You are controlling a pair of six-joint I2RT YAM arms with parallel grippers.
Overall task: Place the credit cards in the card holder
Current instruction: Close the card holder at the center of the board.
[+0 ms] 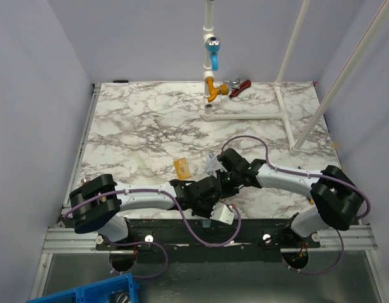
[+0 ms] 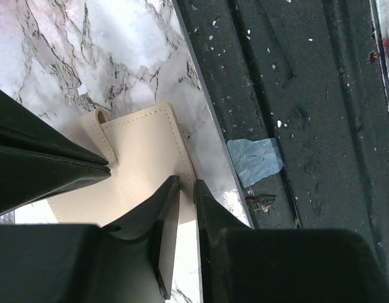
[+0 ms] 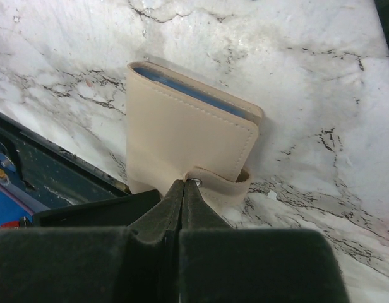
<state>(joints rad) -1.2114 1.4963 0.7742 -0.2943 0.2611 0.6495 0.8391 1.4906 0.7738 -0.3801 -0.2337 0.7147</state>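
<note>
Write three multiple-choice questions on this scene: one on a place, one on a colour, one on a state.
1. Where does the card holder lie?
A. at the near edge of the table
B. at its far edge
C. in its middle

2. What colour is the leftmost card?
A. black
B. gold-orange
C. green

3. What does the right gripper hold?
A. nothing
B. a card
C. the snap tab

Key: 1 A, the dark rail runs right beside it. 2 B, the top view shows it. 3 C, it is shut on the tab.
</note>
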